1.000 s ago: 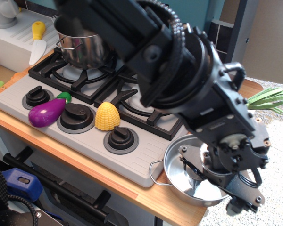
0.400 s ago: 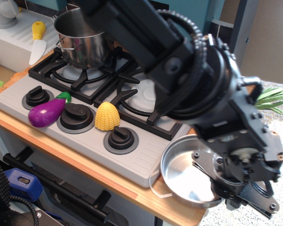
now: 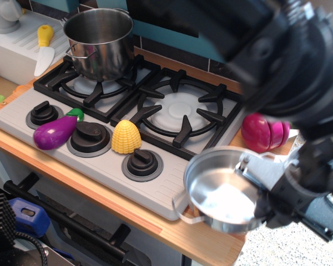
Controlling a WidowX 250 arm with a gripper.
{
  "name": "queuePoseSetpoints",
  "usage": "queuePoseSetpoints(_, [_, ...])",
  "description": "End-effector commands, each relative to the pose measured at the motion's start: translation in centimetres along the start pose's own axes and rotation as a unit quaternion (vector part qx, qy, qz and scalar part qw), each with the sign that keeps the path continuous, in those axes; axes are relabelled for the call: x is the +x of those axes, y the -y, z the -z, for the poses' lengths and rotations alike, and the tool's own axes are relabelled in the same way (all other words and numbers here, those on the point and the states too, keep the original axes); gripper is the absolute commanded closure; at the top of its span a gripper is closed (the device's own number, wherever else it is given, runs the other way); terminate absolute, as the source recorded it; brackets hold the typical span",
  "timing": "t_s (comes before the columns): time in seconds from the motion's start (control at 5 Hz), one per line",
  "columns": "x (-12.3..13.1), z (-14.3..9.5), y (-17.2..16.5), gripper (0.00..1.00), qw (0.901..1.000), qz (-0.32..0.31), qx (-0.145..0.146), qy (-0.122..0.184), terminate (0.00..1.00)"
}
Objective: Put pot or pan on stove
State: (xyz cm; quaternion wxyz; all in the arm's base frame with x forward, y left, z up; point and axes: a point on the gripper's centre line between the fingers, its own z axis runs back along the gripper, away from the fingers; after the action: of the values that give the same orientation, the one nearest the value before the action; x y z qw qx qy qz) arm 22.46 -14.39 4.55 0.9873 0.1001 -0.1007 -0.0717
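Pan (image 3: 222, 191) hanging tilted over the stove's (image 3: 22, 113) front right corner.

No readable writing is showing anywhere. The shallow, shiny steel pan, wire loop handle facing forward, is hovering above the counter edge, gripped at its right rim by the gripper (image 3: 254, 178), whose jaws are closing on that rim; the right burner (image 3: 180, 111) is sitting bare.

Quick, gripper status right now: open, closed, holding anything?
Gripper: closed on the right side of the pan, which is tilted and lifted off the counter beside the stove.
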Motion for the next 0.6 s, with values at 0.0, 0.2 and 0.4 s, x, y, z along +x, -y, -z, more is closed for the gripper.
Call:
queuePoseSetpoints(0.0, [1.5,-2.4,-3.7,1.00,0.9985,0.043,0.034,-0.008,0.00])
queuePoseSetpoints(0.2, [1.8,-2.0,-6.4,1.00,0.9952,0.091,0.037,-0.005,0.00])
queuePoseSetpoints(0.4, [2.8,-1.3,-9.3,1.00,0.9916,0.128,0.020,0.005,0.00])
